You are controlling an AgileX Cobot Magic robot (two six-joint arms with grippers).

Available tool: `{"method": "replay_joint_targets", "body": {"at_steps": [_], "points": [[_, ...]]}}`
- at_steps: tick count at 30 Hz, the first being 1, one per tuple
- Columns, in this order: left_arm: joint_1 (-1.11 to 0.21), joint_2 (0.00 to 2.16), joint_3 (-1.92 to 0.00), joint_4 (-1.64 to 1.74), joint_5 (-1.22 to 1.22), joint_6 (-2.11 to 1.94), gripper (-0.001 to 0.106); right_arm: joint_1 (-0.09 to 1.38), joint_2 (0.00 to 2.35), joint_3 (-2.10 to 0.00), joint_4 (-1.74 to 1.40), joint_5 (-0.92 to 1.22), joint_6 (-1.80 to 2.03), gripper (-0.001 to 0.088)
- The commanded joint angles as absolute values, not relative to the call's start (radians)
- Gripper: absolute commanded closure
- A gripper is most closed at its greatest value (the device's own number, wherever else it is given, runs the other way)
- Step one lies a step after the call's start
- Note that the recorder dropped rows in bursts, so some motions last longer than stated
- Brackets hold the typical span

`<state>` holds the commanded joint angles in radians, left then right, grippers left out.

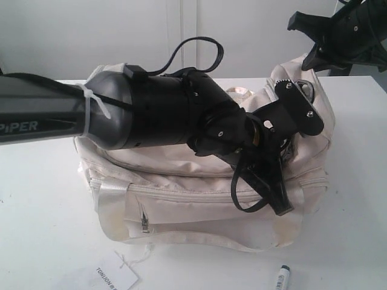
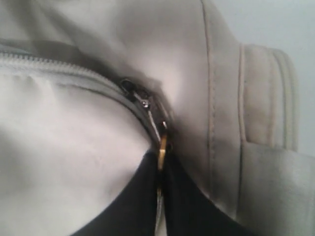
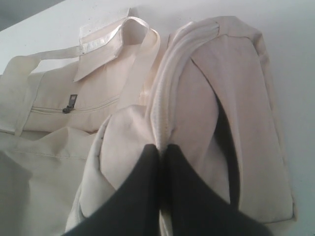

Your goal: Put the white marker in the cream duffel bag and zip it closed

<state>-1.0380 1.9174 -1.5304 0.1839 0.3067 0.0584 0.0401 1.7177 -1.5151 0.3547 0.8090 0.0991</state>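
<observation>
My left hand (image 2: 161, 164) pinches the gold pull (image 2: 162, 147); my right hand (image 3: 161, 150) grips the cream duffel bag (image 1: 199, 205). White marker (image 1: 282, 278) lies lower right.

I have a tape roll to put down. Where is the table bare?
Bare table left of the cream duffel bag; also right of the bag; and a strip in front, between the paper tag and the white marker. Crowded over the bag: the left arm lies across it, the right arm at its right end.
</observation>
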Motion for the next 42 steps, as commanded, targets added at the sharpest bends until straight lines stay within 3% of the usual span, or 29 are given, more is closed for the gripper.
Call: {"method": "replay_joint_targets", "body": {"at_steps": [28,36,42], "points": [[-1.038,1.790,-1.538,0.174,0.395,0.055,0.105,0.040,1.718,-1.515,0.355,0.819,0.083,0.0863],[-1.038,1.749,-1.538,0.162,0.386,0.055,0.105,0.040,1.718,-1.515,0.355,0.845,0.083,0.0647],[-1.038,1.749,-1.538,0.162,0.388,0.055,0.105,0.040,1.701,-1.515,0.355,0.881,0.083,0.0543]]}}
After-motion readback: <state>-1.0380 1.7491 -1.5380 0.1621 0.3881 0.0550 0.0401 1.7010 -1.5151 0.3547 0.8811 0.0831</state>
